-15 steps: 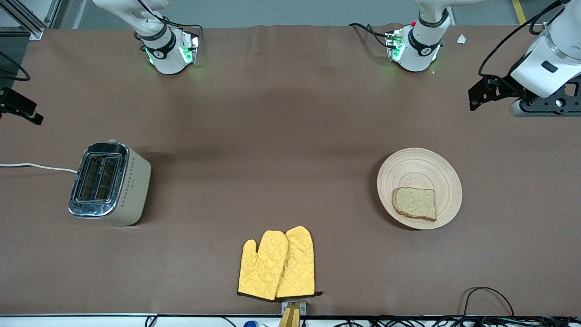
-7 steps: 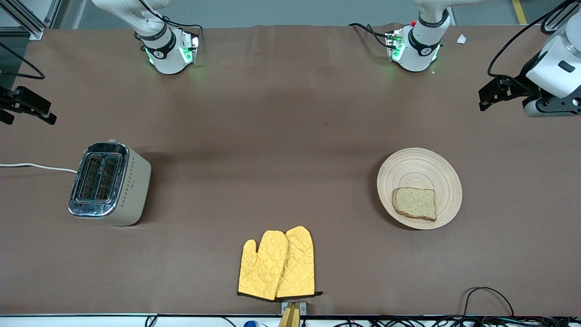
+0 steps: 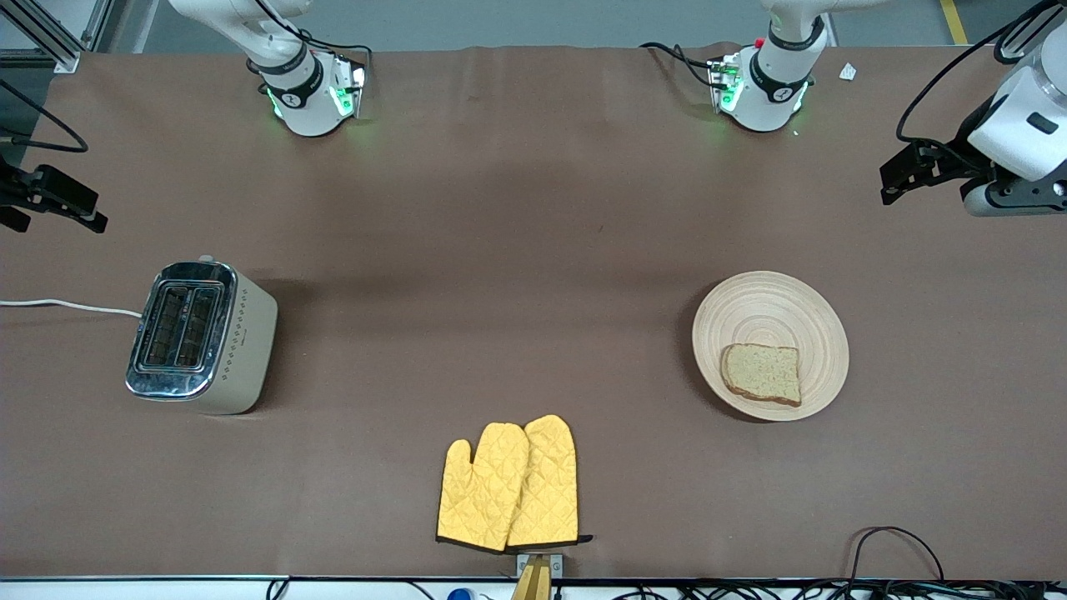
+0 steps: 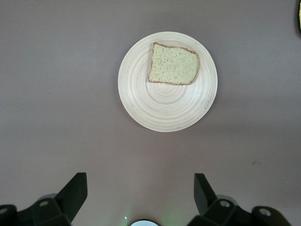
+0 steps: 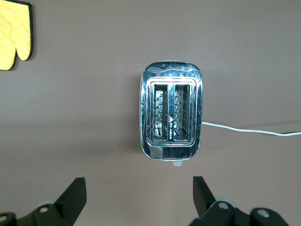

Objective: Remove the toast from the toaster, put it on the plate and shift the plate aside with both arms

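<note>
The toast (image 3: 761,373) lies flat on the round wooden plate (image 3: 767,304), on the part of it nearest the front camera, toward the left arm's end of the table. In the left wrist view the toast (image 4: 173,64) and plate (image 4: 162,110) show whole. My left gripper (image 3: 1013,200) hangs open and empty (image 4: 140,197) high over bare table near that end, apart from the plate. My right gripper (image 3: 25,204) hangs open and empty (image 5: 136,200) high over bare table at the right arm's end, close to the toaster (image 5: 171,110).
The chrome and cream toaster (image 3: 200,337) stands with both slots empty, its white cord (image 3: 67,306) running off the table. Two yellow oven mitts (image 3: 508,483) lie near the front edge, also seen in the right wrist view (image 5: 14,33). Cables (image 3: 896,542) lie along the front edge.
My left gripper has drawn toward its end of the table. My right gripper has come a little farther into view. Toast and plate have not moved.
</note>
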Controlling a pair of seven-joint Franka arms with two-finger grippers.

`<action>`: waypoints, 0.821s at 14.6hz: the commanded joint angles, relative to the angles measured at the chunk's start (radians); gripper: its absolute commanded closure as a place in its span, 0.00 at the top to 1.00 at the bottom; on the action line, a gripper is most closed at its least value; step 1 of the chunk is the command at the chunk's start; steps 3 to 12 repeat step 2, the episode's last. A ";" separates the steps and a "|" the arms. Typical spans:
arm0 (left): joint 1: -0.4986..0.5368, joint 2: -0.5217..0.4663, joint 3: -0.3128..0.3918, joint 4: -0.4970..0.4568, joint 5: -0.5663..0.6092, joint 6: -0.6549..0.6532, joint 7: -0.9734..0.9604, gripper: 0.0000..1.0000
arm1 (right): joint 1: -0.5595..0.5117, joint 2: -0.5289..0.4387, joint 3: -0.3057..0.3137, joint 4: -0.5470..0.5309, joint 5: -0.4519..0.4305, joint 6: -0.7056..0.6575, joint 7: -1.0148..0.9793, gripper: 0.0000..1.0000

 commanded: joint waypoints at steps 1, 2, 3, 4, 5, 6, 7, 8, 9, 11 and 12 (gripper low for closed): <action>0.000 0.013 -0.002 0.035 -0.001 -0.023 -0.007 1.00 | 0.000 -0.019 0.001 -0.023 -0.014 0.011 0.000 1.00; 0.002 0.013 -0.002 0.035 -0.001 -0.023 -0.007 1.00 | 0.000 -0.019 0.001 -0.023 -0.014 0.013 -0.002 1.00; 0.002 0.013 -0.002 0.035 -0.001 -0.023 -0.007 1.00 | 0.000 -0.019 0.001 -0.023 -0.014 0.013 -0.002 1.00; 0.002 0.013 -0.002 0.035 -0.001 -0.023 -0.007 1.00 | 0.000 -0.019 0.001 -0.023 -0.014 0.013 -0.002 1.00; 0.002 0.013 -0.002 0.035 -0.001 -0.023 -0.007 1.00 | 0.000 -0.019 0.001 -0.023 -0.014 0.013 -0.002 1.00; 0.002 0.013 -0.002 0.035 -0.001 -0.023 -0.007 1.00 | 0.000 -0.019 0.001 -0.023 -0.014 0.013 -0.002 1.00; 0.002 0.013 -0.002 0.035 -0.001 -0.023 -0.007 1.00 | 0.000 -0.019 0.001 -0.023 -0.014 0.013 -0.002 1.00; 0.002 0.013 -0.002 0.035 -0.001 -0.023 -0.007 1.00 | 0.000 -0.019 0.001 -0.023 -0.014 0.013 -0.002 1.00; 0.002 0.013 -0.002 0.035 -0.001 -0.023 -0.007 1.00 | 0.000 -0.019 0.001 -0.023 -0.014 0.013 -0.002 1.00; 0.002 0.013 -0.002 0.035 -0.001 -0.023 -0.007 1.00 | 0.000 -0.019 0.001 -0.023 -0.014 0.013 -0.002 1.00; 0.002 0.013 -0.002 0.035 -0.001 -0.023 -0.007 1.00 | 0.000 -0.019 0.001 -0.023 -0.014 0.013 -0.002 1.00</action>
